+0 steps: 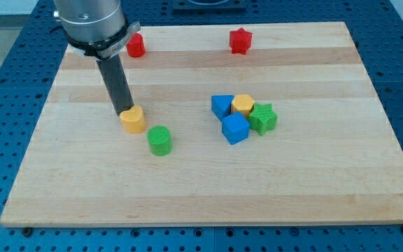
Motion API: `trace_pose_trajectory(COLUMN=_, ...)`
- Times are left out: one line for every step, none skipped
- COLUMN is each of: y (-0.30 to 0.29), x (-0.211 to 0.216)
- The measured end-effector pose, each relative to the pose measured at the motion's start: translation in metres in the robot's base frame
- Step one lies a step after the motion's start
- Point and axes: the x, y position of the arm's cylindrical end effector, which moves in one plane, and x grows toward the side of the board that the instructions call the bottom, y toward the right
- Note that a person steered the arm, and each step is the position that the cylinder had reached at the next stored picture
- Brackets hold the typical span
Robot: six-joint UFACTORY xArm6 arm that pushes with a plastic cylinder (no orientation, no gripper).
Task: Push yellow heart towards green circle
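The yellow heart [133, 120] lies left of the board's middle. The green circle [160, 140] stands just below and to the right of it, a small gap between them. My tip [122, 111] rests at the heart's upper left edge, touching it or nearly so, on the side away from the green circle. The dark rod rises from there to the arm's grey body at the view's top left.
A cluster lies right of centre: a blue triangle-like block [221, 105], a yellow hexagon-like block [243, 105], a green star [263, 117] and a blue cube [234, 129]. Near the top edge of the wooden board [201, 189] sit a red block [136, 45] and a red star [239, 40].
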Motion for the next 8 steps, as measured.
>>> trace_pose_trajectory(y=0.0, x=0.004)
trace_pose_trajectory(y=0.0, x=0.006)
trace_pose_trajectory(y=0.0, x=0.008)
trace_pose_trajectory(y=0.0, x=0.01)
trace_pose_trajectory(y=0.0, x=0.011)
trace_pose_trajectory(y=0.006, x=0.011)
trace_pose_trajectory(y=0.015, x=0.011)
trace_pose_trajectory(y=0.015, x=0.011)
